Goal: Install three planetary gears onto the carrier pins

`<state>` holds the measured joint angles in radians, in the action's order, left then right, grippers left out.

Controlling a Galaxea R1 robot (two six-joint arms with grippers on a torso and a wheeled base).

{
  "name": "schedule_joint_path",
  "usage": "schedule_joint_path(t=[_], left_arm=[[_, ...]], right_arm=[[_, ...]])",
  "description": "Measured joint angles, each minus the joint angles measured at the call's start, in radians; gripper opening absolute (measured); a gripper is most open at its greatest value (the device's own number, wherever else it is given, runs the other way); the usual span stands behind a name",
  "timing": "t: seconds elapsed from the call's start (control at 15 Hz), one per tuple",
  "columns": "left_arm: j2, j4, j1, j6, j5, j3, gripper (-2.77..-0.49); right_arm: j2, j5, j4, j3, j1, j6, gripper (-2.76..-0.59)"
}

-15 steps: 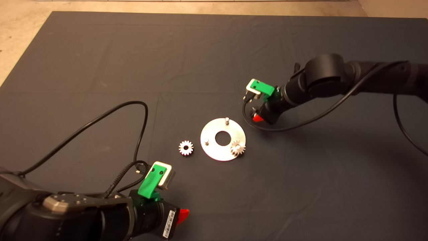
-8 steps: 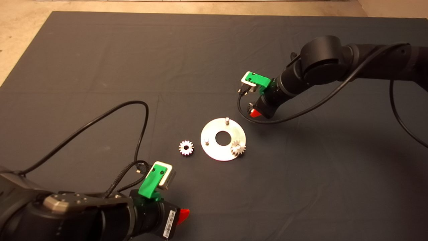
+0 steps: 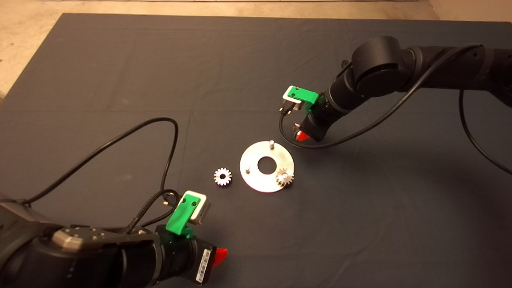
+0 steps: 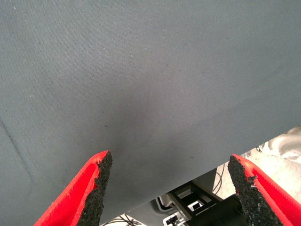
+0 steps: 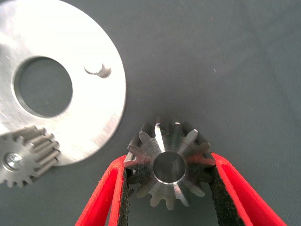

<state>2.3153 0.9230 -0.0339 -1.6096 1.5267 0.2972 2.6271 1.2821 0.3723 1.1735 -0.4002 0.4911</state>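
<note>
Your right hand (image 5: 168, 176) has drifted toward the disc (image 3: 267, 166), clamped on a gear (image 5: 168, 165); your left hand (image 4: 171, 188) waits with fingers apart over the counter (image 3: 120, 80).

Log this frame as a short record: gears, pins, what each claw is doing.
gear on pin: one, on the disc
gear loose: one, on the mat beside the disc
gear held: one, in the right claw, above the mat just off the disc's rim
bare pins: two
left claw: open, holding nothing, near the mat's front edge
</note>
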Motion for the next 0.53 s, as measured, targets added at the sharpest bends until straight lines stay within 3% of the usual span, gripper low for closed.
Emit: schedule_joint_path(t=[0.53], left_arm=[[-0.003,-0.001,0.000,0.000,0.000,0.000,-1.51]], right_arm=[[0.050,-0.010,-0.008,0.000,-0.004,0.000,-2.34]])
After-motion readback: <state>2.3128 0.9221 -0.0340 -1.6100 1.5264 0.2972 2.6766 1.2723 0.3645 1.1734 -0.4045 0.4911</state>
